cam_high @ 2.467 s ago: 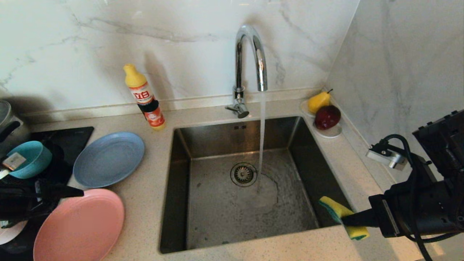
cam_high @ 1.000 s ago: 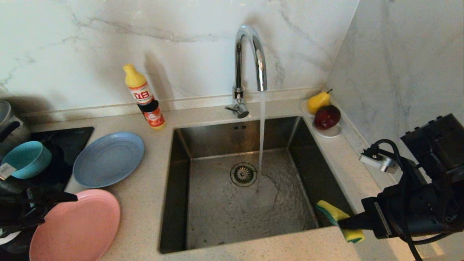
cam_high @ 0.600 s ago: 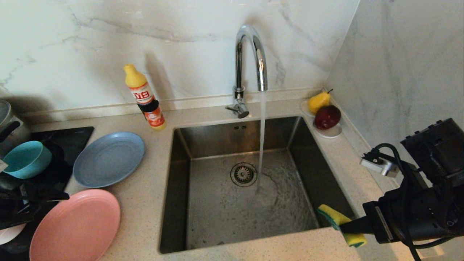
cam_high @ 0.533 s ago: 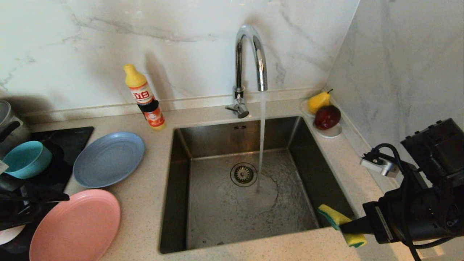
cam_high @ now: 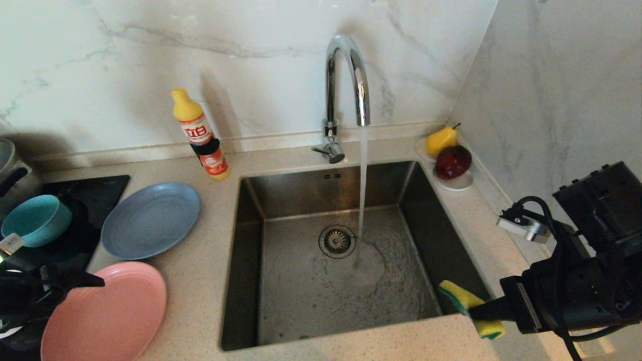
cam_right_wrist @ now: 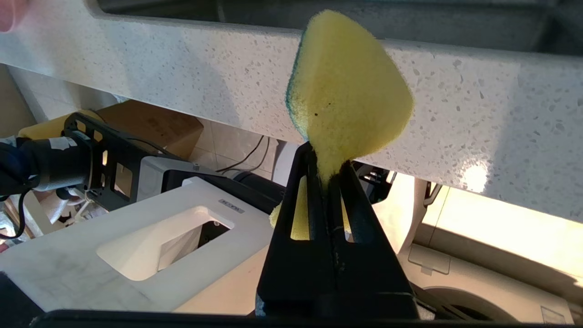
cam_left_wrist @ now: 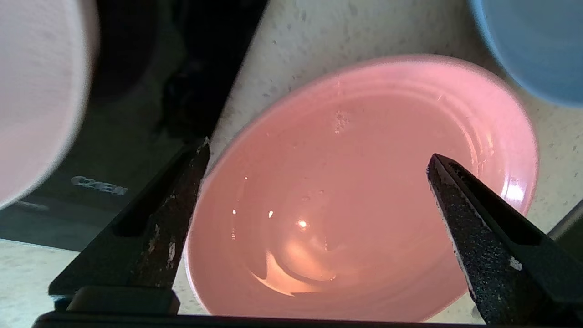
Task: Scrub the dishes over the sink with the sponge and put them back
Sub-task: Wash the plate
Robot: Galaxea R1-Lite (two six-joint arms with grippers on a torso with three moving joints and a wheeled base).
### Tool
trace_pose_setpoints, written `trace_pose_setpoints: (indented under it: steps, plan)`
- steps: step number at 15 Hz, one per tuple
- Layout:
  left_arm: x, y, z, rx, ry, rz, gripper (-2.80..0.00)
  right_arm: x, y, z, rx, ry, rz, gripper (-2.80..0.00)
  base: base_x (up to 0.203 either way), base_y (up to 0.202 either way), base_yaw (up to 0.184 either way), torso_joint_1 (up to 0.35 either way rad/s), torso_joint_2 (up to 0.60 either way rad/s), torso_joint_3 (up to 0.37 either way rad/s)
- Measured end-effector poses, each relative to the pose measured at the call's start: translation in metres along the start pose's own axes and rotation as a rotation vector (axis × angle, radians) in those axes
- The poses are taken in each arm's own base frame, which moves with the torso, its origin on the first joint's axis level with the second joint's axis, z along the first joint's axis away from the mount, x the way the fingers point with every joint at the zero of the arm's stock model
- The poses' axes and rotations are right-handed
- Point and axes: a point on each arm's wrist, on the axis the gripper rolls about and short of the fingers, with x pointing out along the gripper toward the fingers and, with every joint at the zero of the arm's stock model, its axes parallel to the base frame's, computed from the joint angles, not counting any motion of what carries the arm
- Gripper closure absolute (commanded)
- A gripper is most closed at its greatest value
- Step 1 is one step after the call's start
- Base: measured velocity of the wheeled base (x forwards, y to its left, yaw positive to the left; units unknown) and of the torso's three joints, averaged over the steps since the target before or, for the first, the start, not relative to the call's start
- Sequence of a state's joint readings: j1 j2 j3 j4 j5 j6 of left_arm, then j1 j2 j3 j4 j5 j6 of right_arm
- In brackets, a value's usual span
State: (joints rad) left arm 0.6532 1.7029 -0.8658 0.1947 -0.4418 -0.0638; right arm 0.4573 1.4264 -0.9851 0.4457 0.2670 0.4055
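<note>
Logged a small slide of the round pink matte plate (cam_high: 110, 316) toward the near-left corner of the speckled stone desk (cam_high: 200, 281) since the first look. Found the black left gripper (cam_left_wrist: 319, 157) drawn back leftward and a little lower over that plate's left rim. Saw more of the teal matte bowl (cam_high: 35, 220) uncovered. Noted a slight leftward drift of the right gripper (cam_high: 476, 313) with its pinched yellow-and-green sponge (cam_high: 466, 301).

Left gripper (cam_left_wrist: 319, 173) spread wide, low at left, right gripper (cam_right_wrist: 325, 157) clamped tight
</note>
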Motion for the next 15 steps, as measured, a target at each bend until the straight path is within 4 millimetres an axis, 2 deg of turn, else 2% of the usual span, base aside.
trace_pose_setpoints:
  steps: [6,15]
  plan:
    - [0.009,-0.003,-0.010,-0.005,0.058,-0.052,-2.80,0.000,0.000,0.001,0.002,-0.001,0.000,0.00,0.000,0.000,0.000,0.000,0.00,0.000]
    - [0.016,-0.006,-0.011,-0.002,0.083,-0.065,-2.80,0.005,-0.006,0.002,0.013,-0.014,-0.007,0.00,0.000,0.000,0.000,0.000,0.00,0.000]
